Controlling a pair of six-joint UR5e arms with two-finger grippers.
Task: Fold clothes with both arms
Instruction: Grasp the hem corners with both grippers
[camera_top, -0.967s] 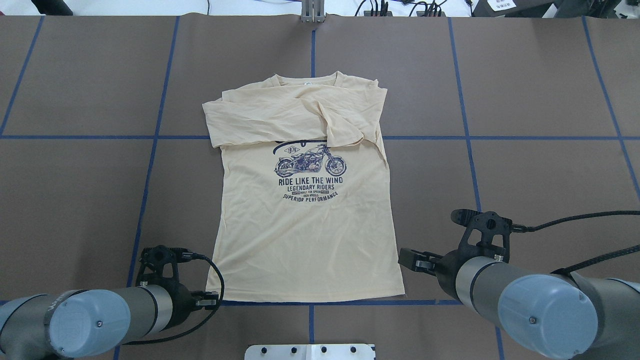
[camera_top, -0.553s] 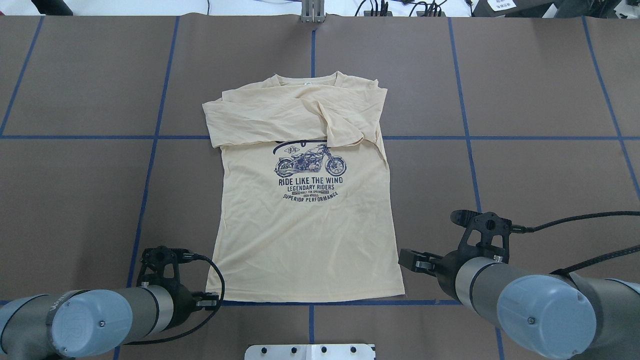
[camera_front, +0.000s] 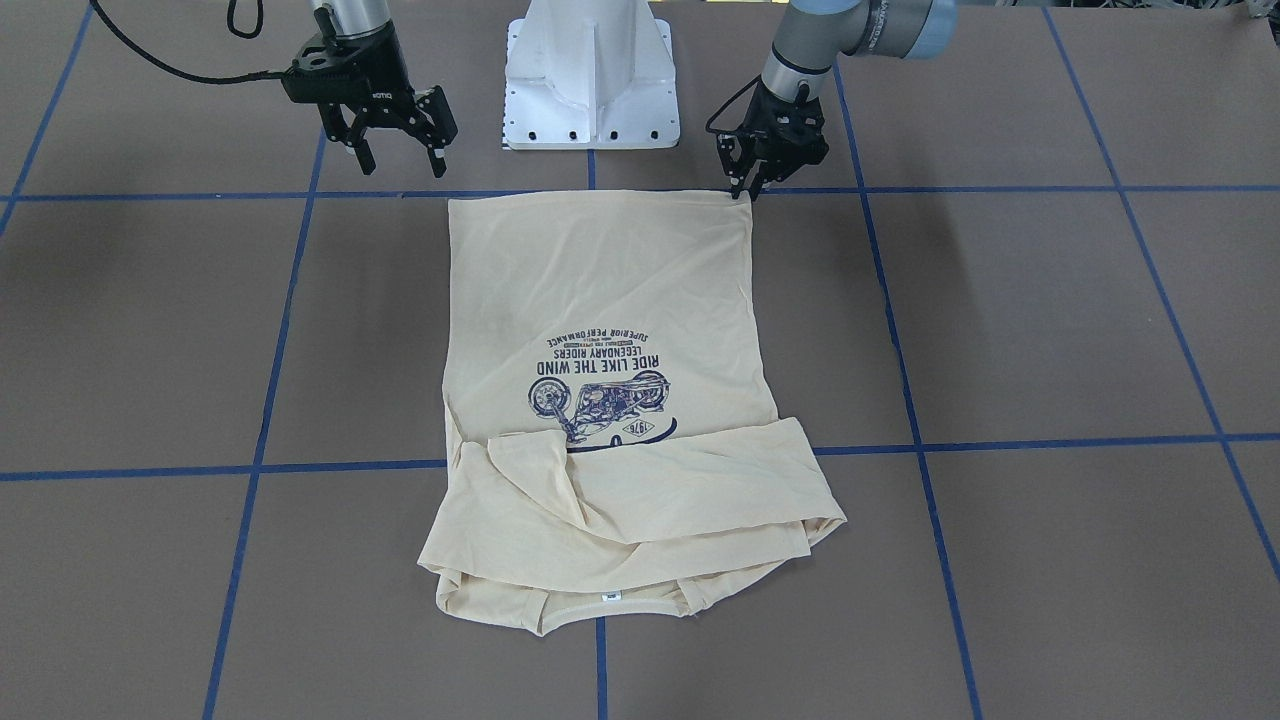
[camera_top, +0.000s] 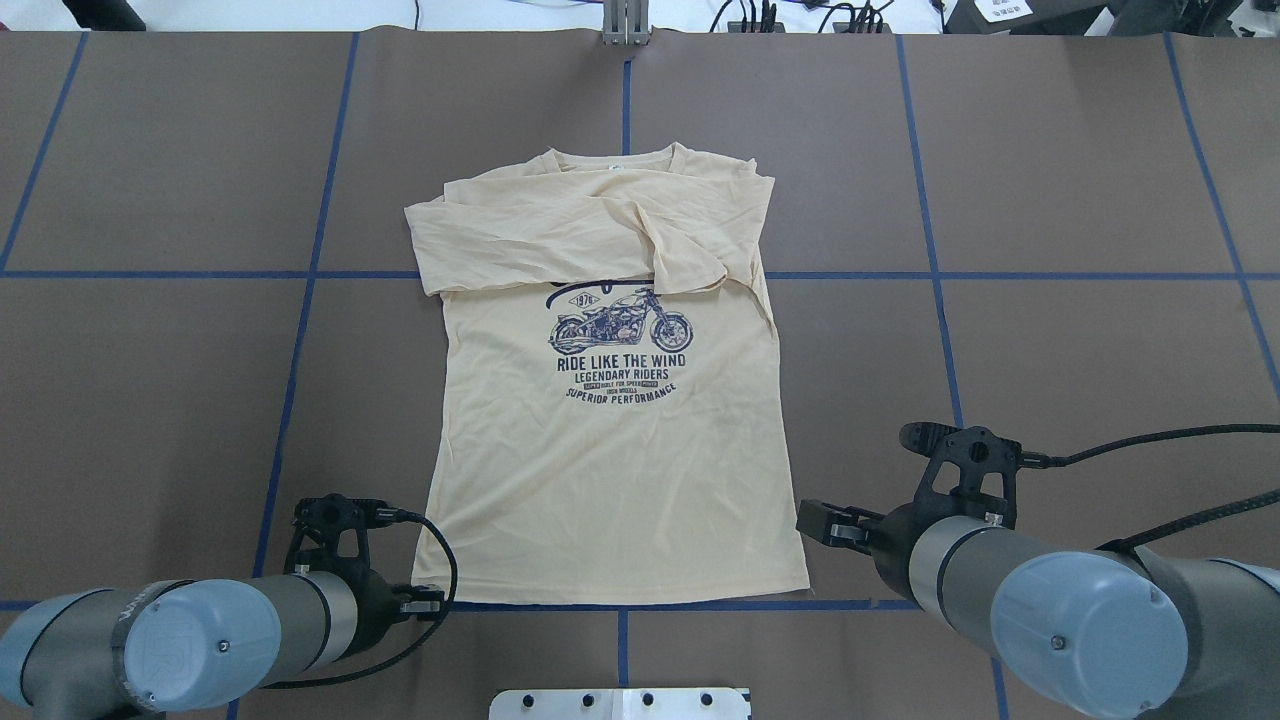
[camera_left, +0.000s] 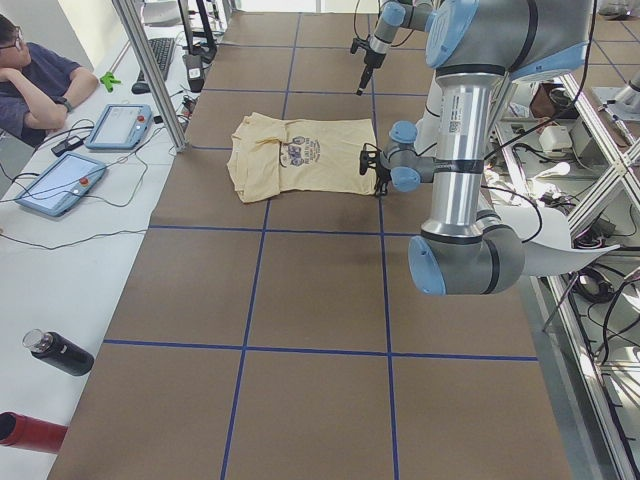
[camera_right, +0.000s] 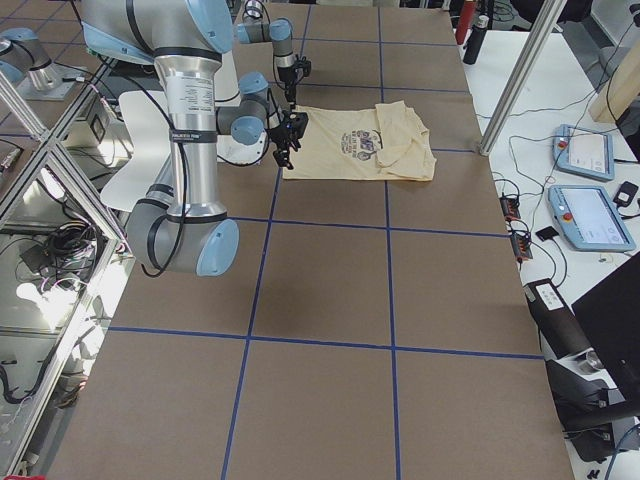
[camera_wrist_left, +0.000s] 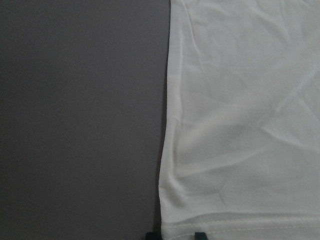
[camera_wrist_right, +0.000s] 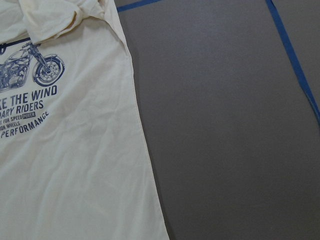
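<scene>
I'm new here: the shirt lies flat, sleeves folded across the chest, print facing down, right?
Not quite: the print faces up, as the overhead view shows. The shirt does lie flat, sleeves folded across the chest.

Printed in navy on the shirt (camera_top: 610, 480), as a chest print (camera_top: 620, 350) around a motorcycle drawing: "1976" in a small diamond badge, then "RIDE LIKE THE WIND", "LEGENDARY RIDERS" and, curved along the bottom, "SUPERIOR PERFORMANCE". Between those last two, two tiny lines, with only "FOR SPEED POWER" and "WHEELS" legible, in the right wrist view. Upside down in the front-facing view. Above the badge, a navy stroke cut off by a folded sleeve, not legible. Small white neck label (camera_front: 607, 598): too small to read.
</scene>
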